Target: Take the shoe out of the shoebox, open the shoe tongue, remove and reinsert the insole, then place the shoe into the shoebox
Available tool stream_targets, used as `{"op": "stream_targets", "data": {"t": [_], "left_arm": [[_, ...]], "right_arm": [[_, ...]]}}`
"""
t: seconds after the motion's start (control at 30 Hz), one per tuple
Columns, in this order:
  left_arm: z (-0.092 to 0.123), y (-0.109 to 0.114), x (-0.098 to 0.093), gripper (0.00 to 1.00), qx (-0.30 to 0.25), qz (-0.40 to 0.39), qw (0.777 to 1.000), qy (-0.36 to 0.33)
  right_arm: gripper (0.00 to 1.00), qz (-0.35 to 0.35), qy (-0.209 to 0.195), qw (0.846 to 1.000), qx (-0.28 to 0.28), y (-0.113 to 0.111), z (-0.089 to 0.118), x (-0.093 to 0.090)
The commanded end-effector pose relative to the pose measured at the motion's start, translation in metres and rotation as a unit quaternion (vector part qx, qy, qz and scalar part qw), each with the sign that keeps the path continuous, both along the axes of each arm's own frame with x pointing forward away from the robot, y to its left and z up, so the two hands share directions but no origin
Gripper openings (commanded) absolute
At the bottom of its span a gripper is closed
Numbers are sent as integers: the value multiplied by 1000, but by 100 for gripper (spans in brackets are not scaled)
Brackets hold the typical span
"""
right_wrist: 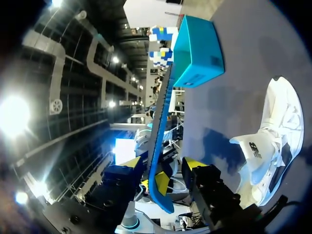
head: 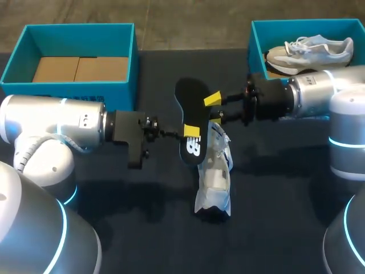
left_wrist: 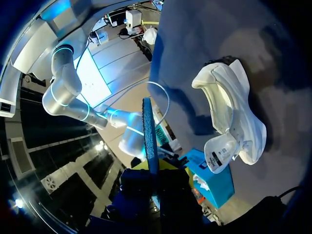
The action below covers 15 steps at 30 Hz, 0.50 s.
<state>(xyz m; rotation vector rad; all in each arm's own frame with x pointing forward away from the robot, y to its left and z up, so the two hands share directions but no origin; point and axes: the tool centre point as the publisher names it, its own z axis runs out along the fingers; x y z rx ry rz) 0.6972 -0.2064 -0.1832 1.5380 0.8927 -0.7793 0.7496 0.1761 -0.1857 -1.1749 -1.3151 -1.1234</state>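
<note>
Black insole [head: 191, 114] held flat above the dark table [head: 142, 228], my left gripper [head: 191, 132] pinched tight on its near end, my right gripper [head: 214, 107] spread either side of it with gaps showing, white shoe [head: 215, 171] lying at the insole's 6 o'clock, teal shoebox [head: 68, 91] at 10 o'clock, second shoebox [head: 256, 51] with a grey sneaker [head: 311, 51] at 2 o'clock.

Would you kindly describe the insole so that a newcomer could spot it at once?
Start at the dark table, midway between the left teal box and the right teal box. Above the white shoe lying there, the left gripper holds up the insole: the only flat black piece, with white lettering.
</note>
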Motion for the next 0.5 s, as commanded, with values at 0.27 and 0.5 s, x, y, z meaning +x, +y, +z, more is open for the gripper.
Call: {"op": "stream_targets", "data": {"t": [0.27,0.5], "left_arm": [[-1,-1,-1,0,-1,2,1000,-2],[-1,-1,-1,0,-1,2,1000,-2]], "right_arm": [[44,3,1,1000,-6,11,2,-1],[33,3,2,1000,-5,13,3,-2]]}}
